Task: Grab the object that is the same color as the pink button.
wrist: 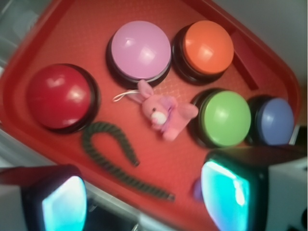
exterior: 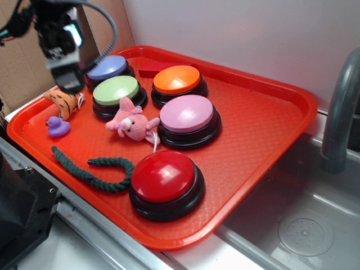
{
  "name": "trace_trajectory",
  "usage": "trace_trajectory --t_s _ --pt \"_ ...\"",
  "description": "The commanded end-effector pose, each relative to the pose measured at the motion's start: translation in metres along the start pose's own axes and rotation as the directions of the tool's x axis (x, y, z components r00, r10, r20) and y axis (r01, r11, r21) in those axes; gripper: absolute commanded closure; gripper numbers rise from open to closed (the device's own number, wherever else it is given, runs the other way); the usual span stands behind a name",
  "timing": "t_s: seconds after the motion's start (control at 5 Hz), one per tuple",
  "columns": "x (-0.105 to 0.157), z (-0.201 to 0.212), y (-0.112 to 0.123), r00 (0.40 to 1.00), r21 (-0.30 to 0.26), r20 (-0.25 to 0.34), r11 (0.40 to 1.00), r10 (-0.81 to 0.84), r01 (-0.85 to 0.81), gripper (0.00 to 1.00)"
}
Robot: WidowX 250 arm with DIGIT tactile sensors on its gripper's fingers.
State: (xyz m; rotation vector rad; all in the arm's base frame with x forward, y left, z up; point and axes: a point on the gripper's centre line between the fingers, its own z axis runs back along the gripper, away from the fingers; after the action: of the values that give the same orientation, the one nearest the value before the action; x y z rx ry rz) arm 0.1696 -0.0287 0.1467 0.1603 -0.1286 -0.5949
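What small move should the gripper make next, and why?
Probably shift over the pink plush toy and start descending: the gripper hangs open and empty above the tray's far-left corner, while the toy lies untouched beside the pink button.

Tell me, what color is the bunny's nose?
The pink plush toy has a white muzzle with a darker pink nose, clearest in the wrist view.

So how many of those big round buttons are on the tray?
5: red button nearest the front edge, pink button mid-tray, orange button behind it, green button left, blue button at the back, partly behind the gripper.
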Motion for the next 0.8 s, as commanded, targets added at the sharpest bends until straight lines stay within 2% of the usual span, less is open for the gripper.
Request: trace_trajectory --t_s 0.0,0.2,0.4,0.6 --pt "0.019 -0.052 0.011 0.992 0.061 0.034 0.991 -0.118 0.116 0.00" --pt "0.024 -0.075 0.014 0.968 -0.021 0.139 0.977 -0.208 0.213 0.00" --pt "0.023 -0.091 0.021 0.957 -0.056 0.175 0.968 -0.233 0.246 0.00" --pt "0.024 -0.111 0.027 0.959 -0.068 0.150 0.965 -0.242 0.254 0.00"
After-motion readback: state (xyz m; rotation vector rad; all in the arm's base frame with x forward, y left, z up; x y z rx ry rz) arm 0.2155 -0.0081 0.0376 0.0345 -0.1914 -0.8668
